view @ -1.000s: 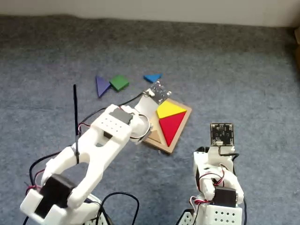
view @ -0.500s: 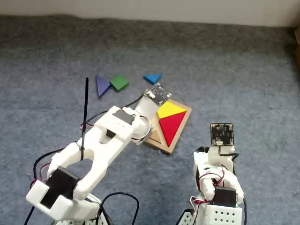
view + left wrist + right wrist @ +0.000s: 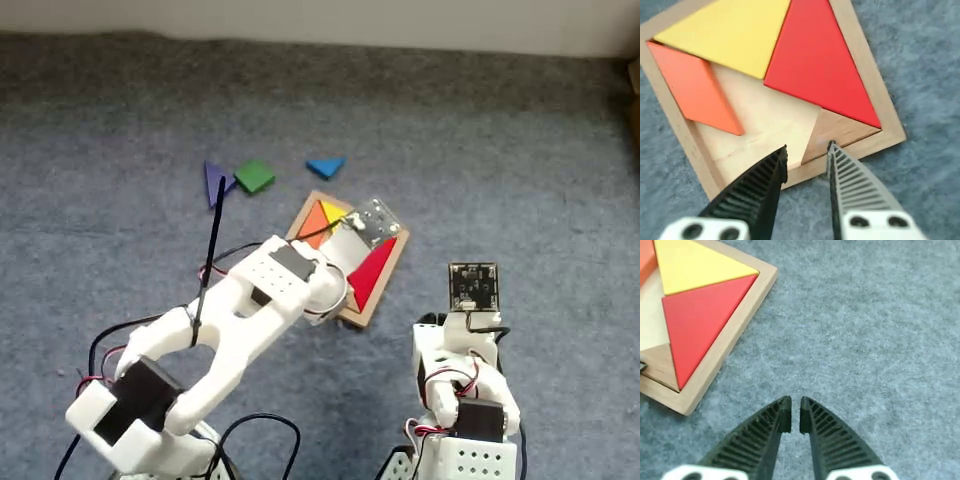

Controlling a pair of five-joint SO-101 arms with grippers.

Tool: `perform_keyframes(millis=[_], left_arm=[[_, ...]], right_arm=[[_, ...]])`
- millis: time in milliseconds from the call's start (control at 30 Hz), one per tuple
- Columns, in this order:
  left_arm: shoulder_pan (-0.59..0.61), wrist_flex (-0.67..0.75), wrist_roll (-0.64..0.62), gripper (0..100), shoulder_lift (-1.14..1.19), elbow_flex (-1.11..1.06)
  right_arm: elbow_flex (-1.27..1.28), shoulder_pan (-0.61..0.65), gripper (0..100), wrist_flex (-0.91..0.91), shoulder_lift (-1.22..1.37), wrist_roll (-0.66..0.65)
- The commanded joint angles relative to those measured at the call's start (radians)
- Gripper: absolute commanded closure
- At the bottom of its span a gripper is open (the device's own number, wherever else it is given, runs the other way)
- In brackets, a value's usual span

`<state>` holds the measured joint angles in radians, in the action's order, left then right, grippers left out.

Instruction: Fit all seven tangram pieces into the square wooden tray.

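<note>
A grey, felt-like carpet (image 3: pixel 500 150) covers the table across the whole frame. Near the centre lies a square wooden tray (image 3: pixel 383 280), turned like a diamond. Up and to the left, apart from the tray, a dark purple triangular piece (image 3: pixel 213 180) and a green square piece (image 3: pixel 254 177) lie just beside each other. A small blue triangular piece (image 3: pixel 326 167) lies to their right, near the tray's top corner.

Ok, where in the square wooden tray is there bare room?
One bare patch in the square wooden tray, bordered by the orange parallelogram, yellow triangle, red triangle, plain wooden triangle and the rim crowded by the left gripper.
</note>
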<state>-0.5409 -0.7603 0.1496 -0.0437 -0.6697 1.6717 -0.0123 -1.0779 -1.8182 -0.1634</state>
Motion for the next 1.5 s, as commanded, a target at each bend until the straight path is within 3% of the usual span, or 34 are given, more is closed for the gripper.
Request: perform_keyframes(millis=[0, 133, 333, 433, 533, 733, 1067, 1200, 1467], left_arm=[[-0.008, -0.008, -0.005, 86, -0.041, 0.054], [0.062, -0.009, -0.080, 86, -0.182, 0.053], [0.219, -0.002, -0.081, 85, -0.332, 0.064], [0.266, 0.014, -0.080, 79, -0.320, 0.099], [0.282, 0.060, -0.080, 74, -0.260, 0.139], [0.291, 0.147, -0.080, 74, -0.010, 0.321], [0.297, 0.132, -0.080, 74, 0.464, 0.786], [0.302, 0.021, -0.078, 74, 0.478, 0.854], [0.321, 0.015, -0.080, 74, 0.478, 0.835]], right_arm=[[0.142, -0.013, 95.4, 0.019, -0.008, 0.002], [0.142, -0.013, 95.4, 0.019, -0.008, 0.002], [0.142, -0.013, 95.4, 0.019, -0.008, 0.002], [0.142, -0.013, 95.4, 0.019, -0.008, 0.002], [0.142, -0.013, 95.4, 0.019, -0.008, 0.002], [0.142, -0.013, 95.4, 0.019, -0.008, 0.002], [0.142, -0.013, 95.4, 0.019, -0.008, 0.002], [0.142, -0.013, 95.4, 0.019, -0.008, 0.002], [0.142, -0.013, 95.4, 0.019, -0.008, 0.002]])
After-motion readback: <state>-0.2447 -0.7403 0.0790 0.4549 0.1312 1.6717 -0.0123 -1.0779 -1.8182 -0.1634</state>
